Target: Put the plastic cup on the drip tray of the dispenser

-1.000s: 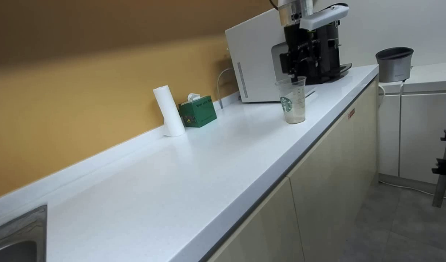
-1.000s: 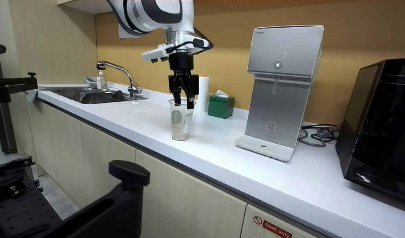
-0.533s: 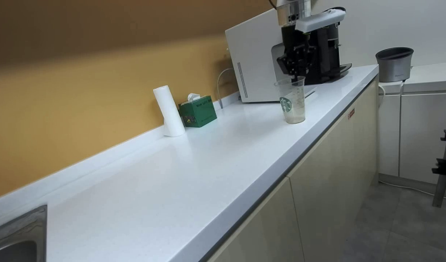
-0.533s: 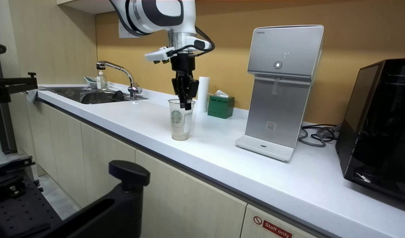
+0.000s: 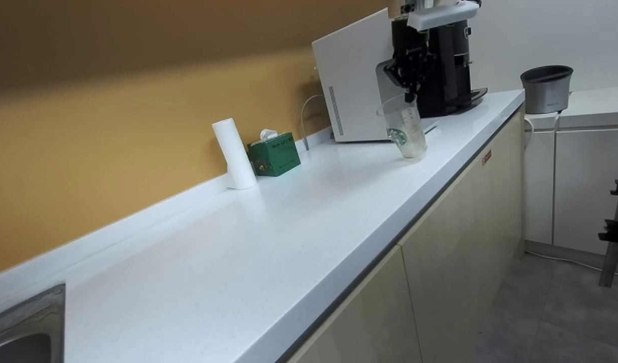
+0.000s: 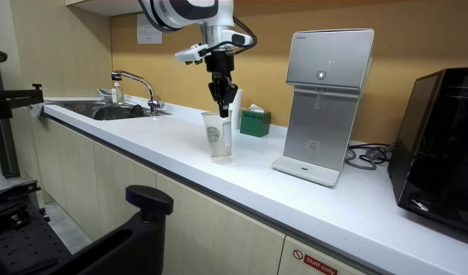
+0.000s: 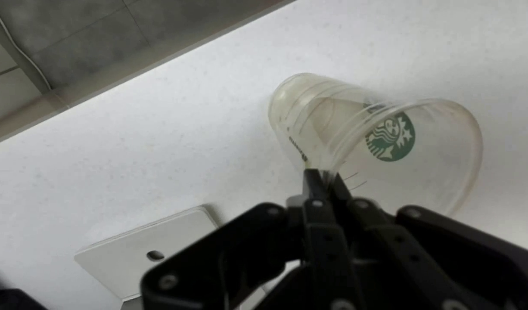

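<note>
Plastic cup, drip tray, dispenser: one of each.
Cup: clear, tapered, round green emblem on the side; tilted, pinched by one side of its rim in my gripper, body slanting away below it; whether the base touches the surface beneath, I cannot tell. Tray: low, flat, pale ledge with a small dark oval hole; lower than my gripper, apart from it. Dispenser: tall, boxy, white side, grey front with round button; standing to one side of my gripper, tray at its foot.
</note>
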`<state>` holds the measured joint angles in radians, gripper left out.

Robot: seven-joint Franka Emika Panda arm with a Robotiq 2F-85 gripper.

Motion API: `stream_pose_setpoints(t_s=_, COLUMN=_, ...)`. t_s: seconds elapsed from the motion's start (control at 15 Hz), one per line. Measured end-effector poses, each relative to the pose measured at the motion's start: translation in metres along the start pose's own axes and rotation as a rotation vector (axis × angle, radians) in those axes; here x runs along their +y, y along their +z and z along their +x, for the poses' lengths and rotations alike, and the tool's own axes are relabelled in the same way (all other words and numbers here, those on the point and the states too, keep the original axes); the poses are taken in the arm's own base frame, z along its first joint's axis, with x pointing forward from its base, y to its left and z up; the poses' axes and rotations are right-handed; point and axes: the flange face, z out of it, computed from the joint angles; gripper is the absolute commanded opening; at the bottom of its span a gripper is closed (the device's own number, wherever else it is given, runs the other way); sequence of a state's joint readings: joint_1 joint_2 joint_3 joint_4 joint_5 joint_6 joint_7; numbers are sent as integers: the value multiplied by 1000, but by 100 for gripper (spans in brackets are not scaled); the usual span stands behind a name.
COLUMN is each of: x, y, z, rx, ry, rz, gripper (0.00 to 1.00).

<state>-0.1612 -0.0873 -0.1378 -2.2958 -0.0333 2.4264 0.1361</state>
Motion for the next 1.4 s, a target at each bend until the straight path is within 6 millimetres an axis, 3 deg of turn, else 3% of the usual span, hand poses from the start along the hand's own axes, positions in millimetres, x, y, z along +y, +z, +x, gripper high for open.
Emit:
stream_pose_setpoints(t_s=0.33, x=41, y=-48, z=14, rx=20, ry=80, rz=69, gripper=5)
stream_pose_setpoints(t_s=0.53, x=45, y=-57, z=14, rx=20, ry=80, rz=82, gripper=1)
stream_pose_setpoints(t_s=0.93, x=55, y=-49, z=21, rx=55, ry=153, rz=73, gripper=1)
stream_pose_setpoints(t_s=1.4, x=101, y=-1, z=51, rx=66, ry=428, rz=48, gripper=1)
